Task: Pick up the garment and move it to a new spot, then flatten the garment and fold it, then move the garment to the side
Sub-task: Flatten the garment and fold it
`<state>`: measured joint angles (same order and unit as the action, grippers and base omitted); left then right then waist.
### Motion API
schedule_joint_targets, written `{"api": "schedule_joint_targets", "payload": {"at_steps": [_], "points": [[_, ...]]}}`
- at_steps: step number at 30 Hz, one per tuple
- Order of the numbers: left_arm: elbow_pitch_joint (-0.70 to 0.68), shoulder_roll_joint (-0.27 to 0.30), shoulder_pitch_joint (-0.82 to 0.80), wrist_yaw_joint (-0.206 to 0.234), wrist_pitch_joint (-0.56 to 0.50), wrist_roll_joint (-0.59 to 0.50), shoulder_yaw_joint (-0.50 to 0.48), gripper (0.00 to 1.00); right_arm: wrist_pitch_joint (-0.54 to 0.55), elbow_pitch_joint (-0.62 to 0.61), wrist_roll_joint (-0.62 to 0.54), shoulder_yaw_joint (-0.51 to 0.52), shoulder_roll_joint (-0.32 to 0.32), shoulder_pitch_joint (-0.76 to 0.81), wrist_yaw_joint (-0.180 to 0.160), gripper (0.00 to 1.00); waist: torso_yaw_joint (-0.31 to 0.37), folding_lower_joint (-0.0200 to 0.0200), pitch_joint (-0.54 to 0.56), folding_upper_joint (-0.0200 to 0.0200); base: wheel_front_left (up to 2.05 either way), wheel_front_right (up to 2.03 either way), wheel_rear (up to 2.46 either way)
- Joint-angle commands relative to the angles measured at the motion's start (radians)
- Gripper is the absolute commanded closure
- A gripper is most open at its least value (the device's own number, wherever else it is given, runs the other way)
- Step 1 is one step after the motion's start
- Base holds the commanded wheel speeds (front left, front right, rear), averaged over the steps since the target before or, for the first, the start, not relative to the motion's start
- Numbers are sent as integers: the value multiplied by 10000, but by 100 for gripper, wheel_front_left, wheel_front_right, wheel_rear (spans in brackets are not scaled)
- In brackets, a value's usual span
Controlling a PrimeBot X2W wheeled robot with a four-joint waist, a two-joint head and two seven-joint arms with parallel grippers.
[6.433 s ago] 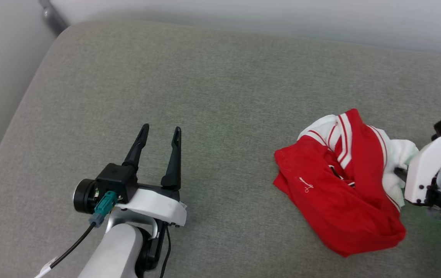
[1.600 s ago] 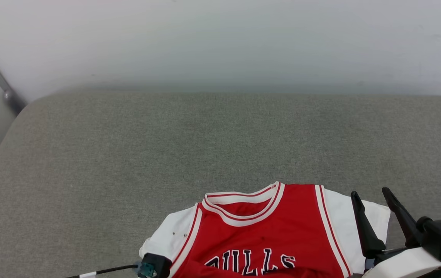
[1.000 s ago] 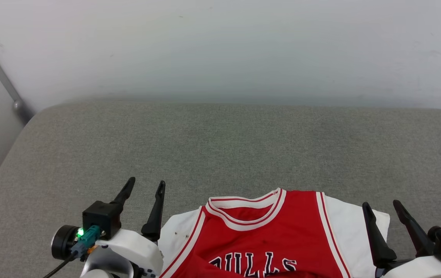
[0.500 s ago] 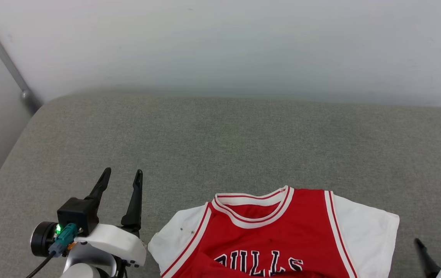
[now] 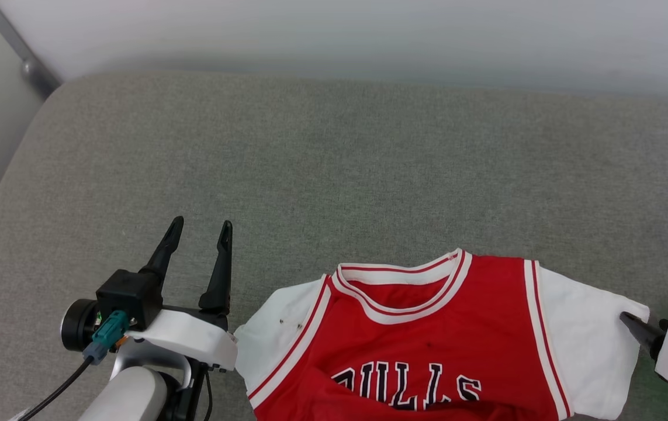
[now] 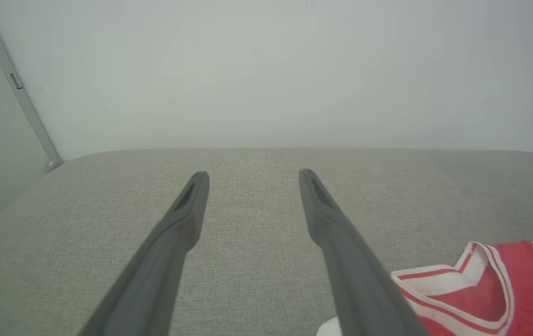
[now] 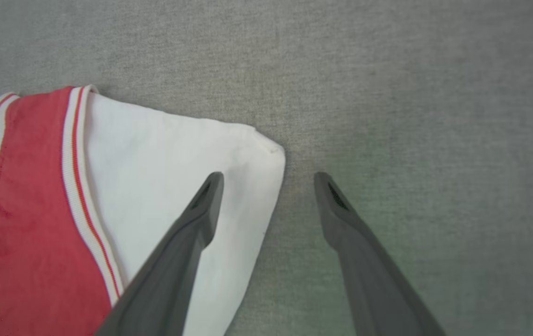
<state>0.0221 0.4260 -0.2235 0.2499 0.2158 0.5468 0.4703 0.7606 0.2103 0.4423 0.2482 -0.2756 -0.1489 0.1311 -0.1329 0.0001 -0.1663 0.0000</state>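
Standing between flattening and folding, with the red jersey-style T-shirt with white sleeves (image 5: 427, 345) spread chest-up on the grey fabric cushion (image 5: 310, 164), left gripper (image 5: 202, 222) parted and empty beside one sleeve, right gripper (image 7: 268, 177) parted astride the other sleeve's edge, probably calling for pinching that sleeve inward.

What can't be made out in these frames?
- Garment hem and lower half: head view, cut off by the bottom edge.
- Chest letters: first letter partly hidden, seemingly by a fold.
- Right gripper: head view's right edge cuts it; the wrist view can't settle whether it touches the right sleeve.
- Specks on the left sleeve: too small.
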Motion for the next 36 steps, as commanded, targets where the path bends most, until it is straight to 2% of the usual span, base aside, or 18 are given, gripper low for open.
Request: {"api": "schedule_joint_targets", "payload": {"at_steps": [1, 5, 7, 8, 9, 10, 11, 17, 21, 28, 31, 36], "points": [[27, -35, -141, -28, 54, -55, -12, 0, 63, 94, 60, -63, -57, -194, -5, 0, -78, -1, -305, 0, 0, 0, 0], [219, -114, -345, -128, 113, -68, 34, 0, 443, 659, 99, -437, -217, -621, -6, 0, -127, -1, -553, 0, 0, 0, 0], [379, -151, -436, -207, 137, -32, 79, 0, 810, 1193, 188, -608, -74, -598, -5, 0, -166, -1, -601, 0, 0, 0, 0], [431, -162, -468, -236, 150, -11, 92, 0, 920, 1372, 269, -643, -1, -588, -6, 7, -177, -1, -609, 0, 0, 0, 0], [474, -176, -490, -271, 161, 12, 103, 0, 998, 1499, 308, -704, 60, -558, -6, 62, -187, -1, -606, 0, 0, 0, 0], [533, -179, -503, -283, 154, 28, 118, 0, 1034, 1592, 373, -774, 103, -519, -5, 92, -192, -1, -599, 0, 0, 0, 0], [578, -173, -494, -314, 136, 58, 131, 0, 1011, 1641, 410, -814, 132, -477, -5, 100, -187, -1, -584, 0, 0, 0, 0], [799, 48, -407, -664, -122, 315, 175, 0, 519, 1325, 504, -1041, -139, -541, -5, 100, -9, -1, -268, 0, 0, 0, 0], [822, 315, -604, -1349, -889, 890, 279, 0, 237, 820, 464, -1188, -334, -607, -5, 100, 202, -1, 70, 0, 0, 0, 0], [1330, 1302, -970, -2703, -3842, 2224, 723, 0, 120, 114, 455, -1604, -275, -425, -5, 100, 721, -1, 503, 0, 0, 0, 0], [1698, 1611, -1140, -3042, -5313, 2912, 910, 0, 169, -143, 466, -1769, -203, -287, -5, 100, 957, -1, 527, 0, 0, 0, 0], [2092, 1882, -1392, -3304, -7193, 3644, 1277, 0, 160, -468, 496, -1896, -94, -179, -5, 100, 1313, -1, 360, 0, 0, 0, 0]]}}
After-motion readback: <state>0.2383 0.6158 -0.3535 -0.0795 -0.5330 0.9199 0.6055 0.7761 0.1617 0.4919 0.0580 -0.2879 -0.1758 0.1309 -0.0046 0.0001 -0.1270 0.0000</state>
